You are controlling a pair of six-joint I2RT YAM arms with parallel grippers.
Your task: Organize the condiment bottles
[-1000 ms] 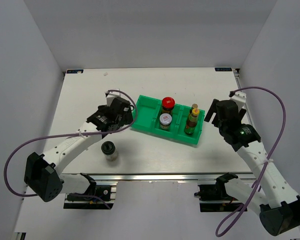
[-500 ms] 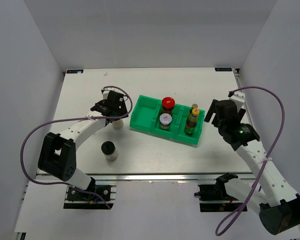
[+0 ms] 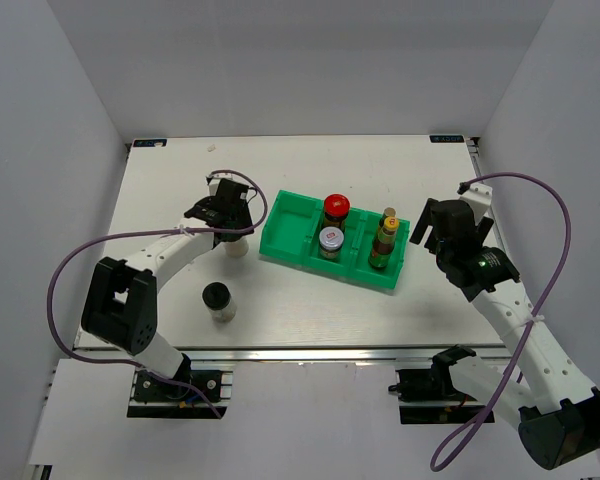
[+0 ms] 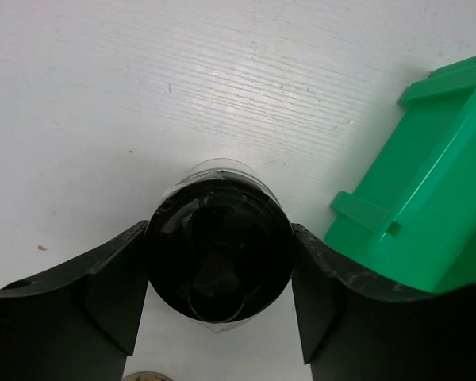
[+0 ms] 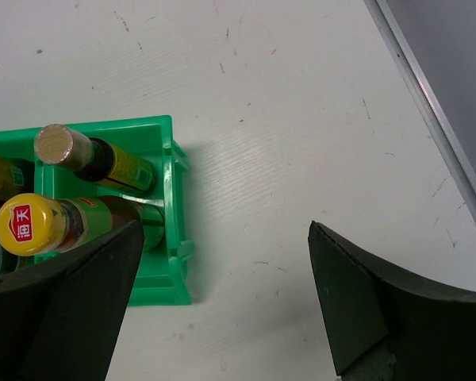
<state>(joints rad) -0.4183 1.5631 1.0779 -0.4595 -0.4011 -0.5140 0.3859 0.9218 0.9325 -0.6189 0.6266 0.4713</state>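
Low in the top view, left of the middle, I see one black-capped shaker (image 3: pixel 218 300) standing alone on the table (image 3: pixel 310 300). Above it, my left gripper (image 3: pixel 227 214) squeezes the cap of the other shaker (image 4: pixel 218 258), which stands just left of the green tray (image 3: pixel 290 225). The tray holds the silver-lidded jar (image 3: pixel 330 238), the red-lidded jar (image 3: pixel 336 208) and two slim bottles (image 3: pixel 384 240). My right gripper (image 5: pixel 222 294) hangs spread wide by the tray's right end, holding nothing.

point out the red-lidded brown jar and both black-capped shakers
red-lidded brown jar (image 3: pixel 336 206), top external view, on its red lid
black-capped shaker standing alone (image 3: pixel 216 294), top external view, on its black cap
other black-capped shaker (image 4: pixel 219 252), left wrist view, centre of its cap
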